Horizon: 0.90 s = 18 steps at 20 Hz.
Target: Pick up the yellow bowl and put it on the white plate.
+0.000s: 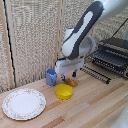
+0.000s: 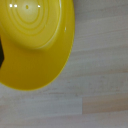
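Pale wooden desk (image 1: 95,107) before a woven screen: gripper poised over the bowl.

The bowl (image 1: 64,91) sits near the middle of the desk, upright with its mouth up; being round, it has no long axis to align with. The gripper (image 1: 69,76) hangs just above and slightly behind it, toward the desk's back edge, so the coming move looks like a short drop onto the rim. The fingers are wide open (the wrist view shows mostly the bowl's yellow inside (image 2: 35,42)). The plate (image 1: 23,104) lies well apart, toward the front corner on the exterior view's left. A mug (image 1: 51,76) and an orange food piece (image 1: 72,81) stand behind the bowl.
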Motion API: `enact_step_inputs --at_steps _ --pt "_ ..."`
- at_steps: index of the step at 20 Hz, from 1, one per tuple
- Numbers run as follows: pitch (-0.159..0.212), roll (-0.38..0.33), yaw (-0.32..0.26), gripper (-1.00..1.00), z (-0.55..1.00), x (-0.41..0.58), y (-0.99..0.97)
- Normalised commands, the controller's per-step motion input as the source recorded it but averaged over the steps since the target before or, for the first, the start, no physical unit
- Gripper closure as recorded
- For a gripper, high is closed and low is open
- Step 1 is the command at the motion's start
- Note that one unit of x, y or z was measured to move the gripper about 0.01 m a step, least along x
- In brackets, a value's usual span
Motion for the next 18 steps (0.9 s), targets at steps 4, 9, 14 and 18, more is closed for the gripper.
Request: enact_step_inputs --at_steps 4,9,14,18 --pt "0.075 -0.002 0.085 -1.00 -0.56 -0.063 -0.14" --pt "0.067 -0.048 0.056 -1.00 -0.35 -0.006 -0.01" --pt "0.002 -0.013 0.006 1.00 -0.04 -0.014 0.04" --pt "0.000 -0.010 0.006 1.00 -0.01 -0.016 0.05"
